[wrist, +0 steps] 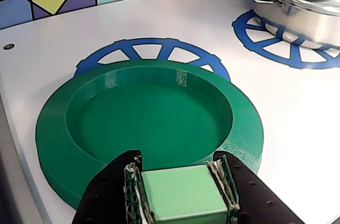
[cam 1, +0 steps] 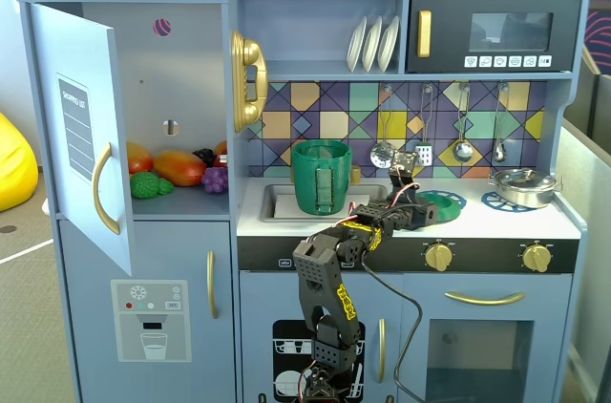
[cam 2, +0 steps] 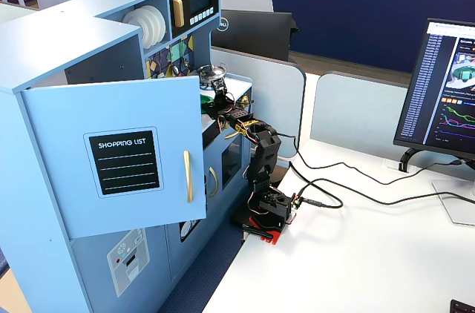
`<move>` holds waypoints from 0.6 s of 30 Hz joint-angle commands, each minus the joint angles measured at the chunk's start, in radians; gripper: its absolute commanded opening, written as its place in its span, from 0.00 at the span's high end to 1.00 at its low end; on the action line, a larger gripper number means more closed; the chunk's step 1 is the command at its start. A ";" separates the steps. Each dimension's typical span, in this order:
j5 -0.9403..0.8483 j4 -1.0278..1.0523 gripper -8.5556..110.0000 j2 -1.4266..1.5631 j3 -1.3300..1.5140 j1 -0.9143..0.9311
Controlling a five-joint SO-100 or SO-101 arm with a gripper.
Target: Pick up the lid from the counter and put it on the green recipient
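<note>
Lid [wrist: 149,128] knob sits clamped between the fingers [wrist: 114,192], over a burner ring [wrist: 154,51].

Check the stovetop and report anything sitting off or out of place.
The green lid sits off-centre on its blue burner ring, whose far spokes show behind it. The tool is closed on the lid's square knob. The silver pot sits off-centre on its own ring.

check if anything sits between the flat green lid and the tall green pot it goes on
Nothing visible does. The gripper is shut on the round green plastic lid's knob, and the counter between it and the tall dark-green ribbed pot looks bare.
</note>
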 commanded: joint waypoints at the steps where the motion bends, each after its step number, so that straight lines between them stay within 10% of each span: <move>1: 0.017 -0.003 0.93 0.077 -0.064 0.020; 18: 0.117 0.250 0.93 0.249 -0.390 -0.066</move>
